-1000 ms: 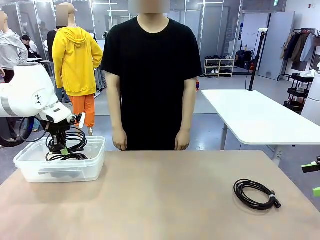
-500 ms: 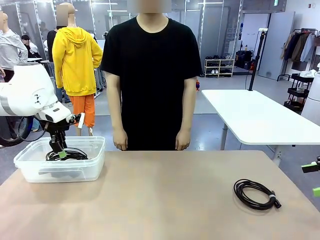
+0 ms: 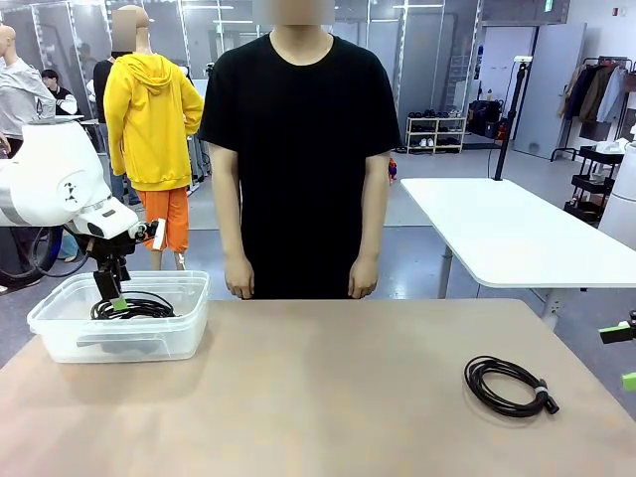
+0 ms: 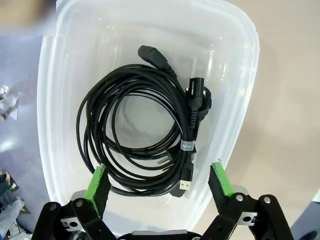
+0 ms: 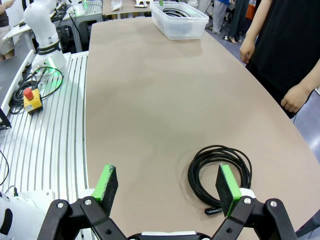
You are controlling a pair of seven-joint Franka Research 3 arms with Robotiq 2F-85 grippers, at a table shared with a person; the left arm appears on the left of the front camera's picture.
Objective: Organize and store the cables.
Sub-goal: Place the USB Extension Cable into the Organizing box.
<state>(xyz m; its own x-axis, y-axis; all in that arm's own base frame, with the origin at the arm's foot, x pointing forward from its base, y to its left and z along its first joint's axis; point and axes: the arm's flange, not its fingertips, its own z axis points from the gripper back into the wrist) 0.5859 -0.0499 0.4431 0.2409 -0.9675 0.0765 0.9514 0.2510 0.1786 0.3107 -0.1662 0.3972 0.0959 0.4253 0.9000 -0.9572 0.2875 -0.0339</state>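
Cables (image 4: pixel 184 120) lie in the bin (image 4: pixel 240 100) under the left gripper's (image 4: pixel 159 175) spread, empty fingers (image 4: pixel 96 182). Far from the bin, the right gripper (image 5: pixel 167 177) gapes beside another coil (image 5: pixel 220 150).

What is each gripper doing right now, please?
Left gripper: open, empty, above the coiled black cable in the clear plastic tub.
Right gripper: open, holding nothing.

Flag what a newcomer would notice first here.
The left gripper hangs open over a clear bin at the far left corner of the table, with coiled black cables lying inside. One loose coil lies at near right, ahead of the open right gripper. A person in a black shirt stands opposite, hands down.
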